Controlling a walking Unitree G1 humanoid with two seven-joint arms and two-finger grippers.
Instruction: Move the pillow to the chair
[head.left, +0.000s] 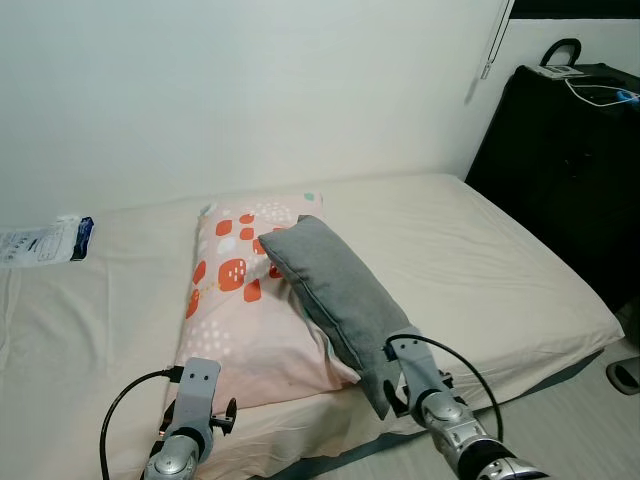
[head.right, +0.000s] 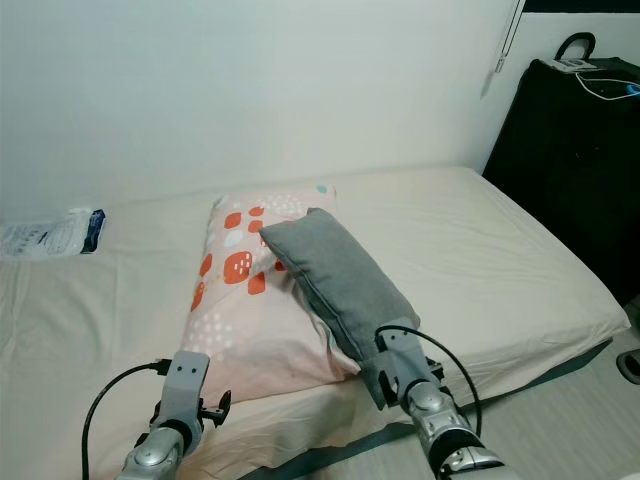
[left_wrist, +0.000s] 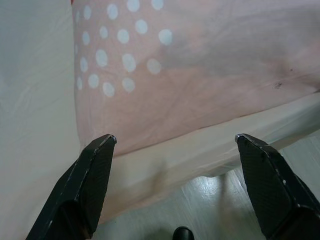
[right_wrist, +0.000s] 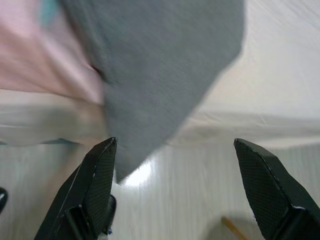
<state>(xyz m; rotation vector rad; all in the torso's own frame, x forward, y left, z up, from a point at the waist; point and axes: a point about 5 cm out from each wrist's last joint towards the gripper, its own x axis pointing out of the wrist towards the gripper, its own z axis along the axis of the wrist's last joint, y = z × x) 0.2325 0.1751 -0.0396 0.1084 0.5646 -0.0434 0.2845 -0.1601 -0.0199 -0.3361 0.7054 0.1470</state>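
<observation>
Grippers, lower edge of frame: left gripper (left_wrist: 175, 142), black fingers spread wide, nothing between them, poised at the near edge of the pink pillow with white dots and red-orange patches (head.left: 245, 305); right gripper (right_wrist: 175, 145), fingers likewise spread and empty, at the near corner of the grey fabric pillow (head.left: 340, 300), which overhangs the mattress edge.

Pillows, centre of frame: grey one lies diagonally, its far end resting on the pink one, its near corner hanging past the bed edge. Pink one lies flat on the cream bedsheet (head.left: 480, 260).

Handling note: step in hand appears to be the grasp. Best taken by pushing each spread pair onto its near pillow edge before pinching, deep enough to catch stuffing and not only cover. Soft goods will sag, so lift evenly with both arms.

Bed, upper left: white and blue plastic packet (head.left: 45, 240). Upper right: black cabinet (head.left: 560, 160) against the white wall (head.left: 250, 90). Chair: not located.
</observation>
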